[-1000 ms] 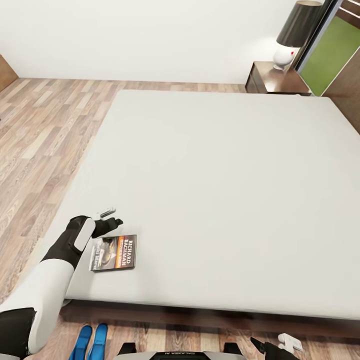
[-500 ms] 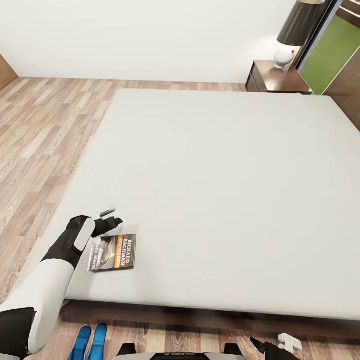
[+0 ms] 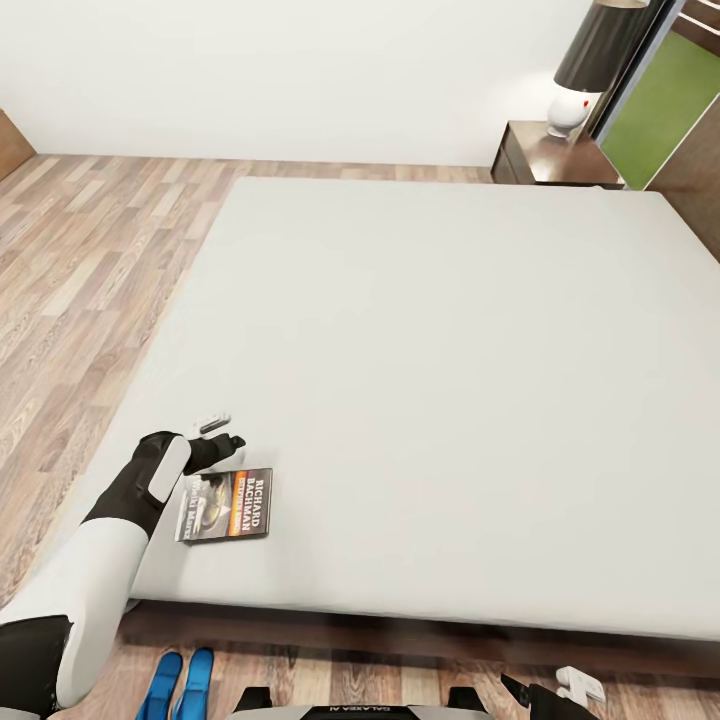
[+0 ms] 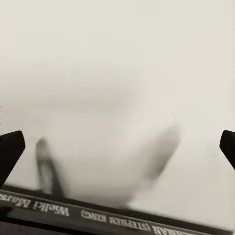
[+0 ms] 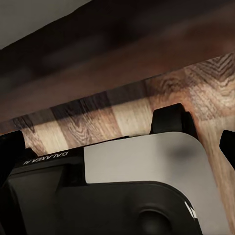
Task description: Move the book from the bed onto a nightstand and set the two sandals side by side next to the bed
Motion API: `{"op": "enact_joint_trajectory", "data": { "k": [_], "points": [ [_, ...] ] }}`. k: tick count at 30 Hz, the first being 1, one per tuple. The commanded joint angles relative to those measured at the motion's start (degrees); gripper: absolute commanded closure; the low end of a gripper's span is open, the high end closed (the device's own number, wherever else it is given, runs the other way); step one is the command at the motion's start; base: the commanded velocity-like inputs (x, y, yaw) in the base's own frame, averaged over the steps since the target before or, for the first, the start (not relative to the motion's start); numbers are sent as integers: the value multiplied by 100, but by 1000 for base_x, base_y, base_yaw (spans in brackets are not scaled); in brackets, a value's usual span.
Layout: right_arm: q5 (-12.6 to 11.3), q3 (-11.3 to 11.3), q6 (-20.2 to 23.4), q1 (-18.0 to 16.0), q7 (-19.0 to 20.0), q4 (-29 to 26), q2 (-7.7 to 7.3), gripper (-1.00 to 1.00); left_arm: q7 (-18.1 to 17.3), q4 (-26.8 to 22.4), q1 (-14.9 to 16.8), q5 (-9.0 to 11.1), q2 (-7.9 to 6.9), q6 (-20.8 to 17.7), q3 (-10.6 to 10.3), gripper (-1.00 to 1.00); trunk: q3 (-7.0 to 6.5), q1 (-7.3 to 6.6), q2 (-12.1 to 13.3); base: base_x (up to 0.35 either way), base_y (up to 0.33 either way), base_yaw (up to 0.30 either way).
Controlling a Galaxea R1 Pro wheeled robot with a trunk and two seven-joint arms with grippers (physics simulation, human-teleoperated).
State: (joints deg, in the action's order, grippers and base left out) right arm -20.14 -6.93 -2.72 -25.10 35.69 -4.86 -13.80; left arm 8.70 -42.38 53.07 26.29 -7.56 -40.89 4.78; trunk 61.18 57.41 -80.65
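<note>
The book (image 3: pixel 226 505) lies flat on the bed (image 3: pixel 430 380), close to the mattress's near left corner, cover up with its orange band and white lettering readable. The left gripper (image 3: pixel 218 433) sits low over the mattress just beyond the book's far edge, spread wide: in the left wrist view its two dark fingertips (image 4: pixel 11 149) stand at opposite sides of the picture with pale mattress between them and the book's edge (image 4: pixel 122 220) running across just beside them. It grasps nothing. The two sandals (image 3: pixel 180 683) lie side by side on the plank floor beside the bed's near edge (that part of the task looks settled), so the step in hand is judged to be picking up the book. The right gripper (image 3: pixel 545 690) hangs low by the bed's near edge, its fingertips well apart in the right wrist view and holding nothing. The next move calls for bringing the left fingers back over the thin book and catching one edge, since it lies flush on the mattress, then carrying it to the nightstand (image 3: pixel 548 158) at the bed's far right corner, beside the lamp (image 3: pixel 590 68).
</note>
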Motion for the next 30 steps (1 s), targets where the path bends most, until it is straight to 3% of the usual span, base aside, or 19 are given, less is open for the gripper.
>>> {"op": "enact_joint_trajectory", "data": {
  "k": [1, 30],
  "points": [
    [36, -46, -18, -3, 25, 8, 0, -100, 44, -7, 1, 61, 0, -24, 4, -100, 3, 0, -2, -34, 0, 0],
    [36, -46, -18, -3, 25, 5, 0, -100, 44, 1, 1, 61, 0, -22, 5, -100, 3, 0, -2, -79, 0, 0]
  ]
}}
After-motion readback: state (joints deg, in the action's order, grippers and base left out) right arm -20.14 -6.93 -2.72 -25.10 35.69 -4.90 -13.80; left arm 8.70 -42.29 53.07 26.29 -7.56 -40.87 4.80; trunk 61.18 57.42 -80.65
